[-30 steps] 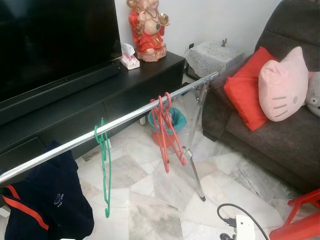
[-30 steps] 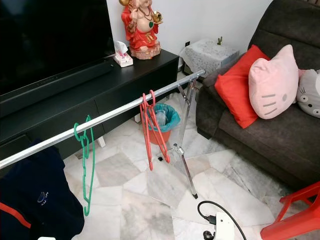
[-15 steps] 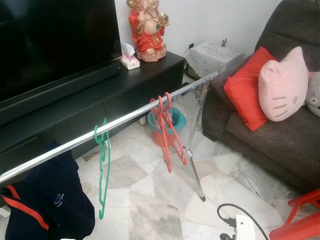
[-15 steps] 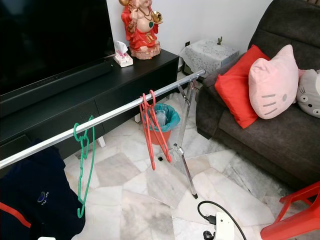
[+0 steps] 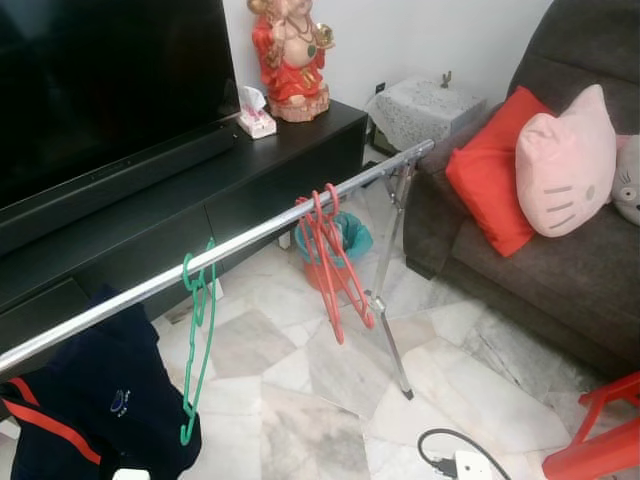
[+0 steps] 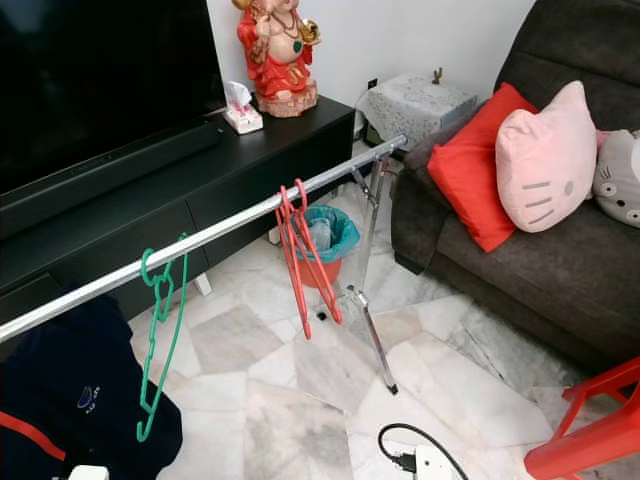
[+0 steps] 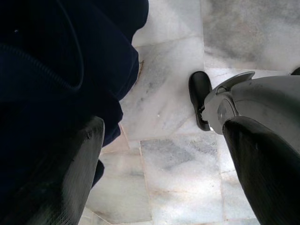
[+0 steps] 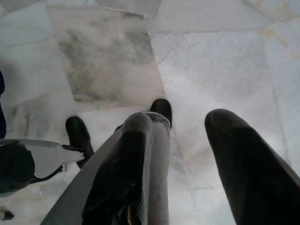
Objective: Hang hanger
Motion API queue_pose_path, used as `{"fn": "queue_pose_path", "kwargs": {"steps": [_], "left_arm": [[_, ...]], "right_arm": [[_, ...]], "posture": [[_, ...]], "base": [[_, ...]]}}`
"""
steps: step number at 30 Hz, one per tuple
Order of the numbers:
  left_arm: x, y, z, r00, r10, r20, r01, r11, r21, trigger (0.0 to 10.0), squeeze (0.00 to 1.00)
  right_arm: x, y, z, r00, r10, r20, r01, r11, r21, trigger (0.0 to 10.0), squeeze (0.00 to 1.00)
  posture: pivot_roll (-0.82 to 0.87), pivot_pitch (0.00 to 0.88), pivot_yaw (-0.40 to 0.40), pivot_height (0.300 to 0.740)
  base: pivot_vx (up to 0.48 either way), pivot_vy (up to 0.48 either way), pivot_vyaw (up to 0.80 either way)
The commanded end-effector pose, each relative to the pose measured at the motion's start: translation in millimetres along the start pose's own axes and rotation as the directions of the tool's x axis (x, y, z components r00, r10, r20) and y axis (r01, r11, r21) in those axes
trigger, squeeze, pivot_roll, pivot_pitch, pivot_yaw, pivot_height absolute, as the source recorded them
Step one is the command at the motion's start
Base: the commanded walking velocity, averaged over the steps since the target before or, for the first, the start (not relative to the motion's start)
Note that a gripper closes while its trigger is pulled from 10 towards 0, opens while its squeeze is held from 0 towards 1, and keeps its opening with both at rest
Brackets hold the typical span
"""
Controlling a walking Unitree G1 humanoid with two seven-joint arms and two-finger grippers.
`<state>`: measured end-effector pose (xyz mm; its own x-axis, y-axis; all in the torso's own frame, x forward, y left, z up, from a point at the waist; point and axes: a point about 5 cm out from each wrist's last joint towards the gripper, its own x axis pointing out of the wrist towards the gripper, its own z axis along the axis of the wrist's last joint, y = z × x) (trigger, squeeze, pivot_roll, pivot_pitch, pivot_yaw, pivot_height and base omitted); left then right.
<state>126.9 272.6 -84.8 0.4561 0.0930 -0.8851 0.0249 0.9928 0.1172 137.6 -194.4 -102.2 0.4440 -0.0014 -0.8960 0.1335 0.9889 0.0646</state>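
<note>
Two sets of hangers sit on the chrome rail (image 5: 260, 230): a green hanger (image 5: 197, 340) hooked near the navy jacket (image 5: 90, 410), tilted, and a bunch of red hangers (image 5: 333, 262) further along, before the teal-lined bin (image 5: 345, 240). Left gripper (image 7: 164, 159) and right gripper (image 8: 187, 164) hang over marble floor (image 8: 211, 61), fingers spread, holding nothing.
</note>
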Motion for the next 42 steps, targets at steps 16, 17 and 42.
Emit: {"fn": "queue_pose_path", "kwargs": {"steps": [16, 17, 42], "left_arm": [[-1.1, 3.5, -4, 1.0, 0.02, -0.02, -0.02, 1.0, -0.015, 10.0, 0.0], [-1.1, 3.4, -4, 1.0, 0.018, -0.018, -0.018, 1.0, -0.015, 10.0, 0.0], [-1.4, 3.0, -5, 1.0, 0.006, -0.017, -0.006, 1.0, -0.028, 10.0, 0.0]], "right_arm": [[-1.4, -12.8, 10, 0.998, -0.051, 0.048, 0.052, 0.999, -0.014, 10.0, 0.0], [-1.4, -12.8, 10, 0.998, -0.049, 0.049, 0.05, 0.999, -0.015, 10.0, 0.0], [-1.5, -12.8, 10, 0.998, -0.033, 0.044, 0.036, 0.998, -0.056, 10.0, 0.0]], "posture": [[0.0, 0.0, -0.014, 0.74], [0.0, 0.0, -0.014, 0.74], [0.01, 0.0, -0.014, 0.74]], "base": [[0.0, 0.0, 0.0], [0.0, 0.0, 0.0], [-0.24, 0.0, 0.0]]}}
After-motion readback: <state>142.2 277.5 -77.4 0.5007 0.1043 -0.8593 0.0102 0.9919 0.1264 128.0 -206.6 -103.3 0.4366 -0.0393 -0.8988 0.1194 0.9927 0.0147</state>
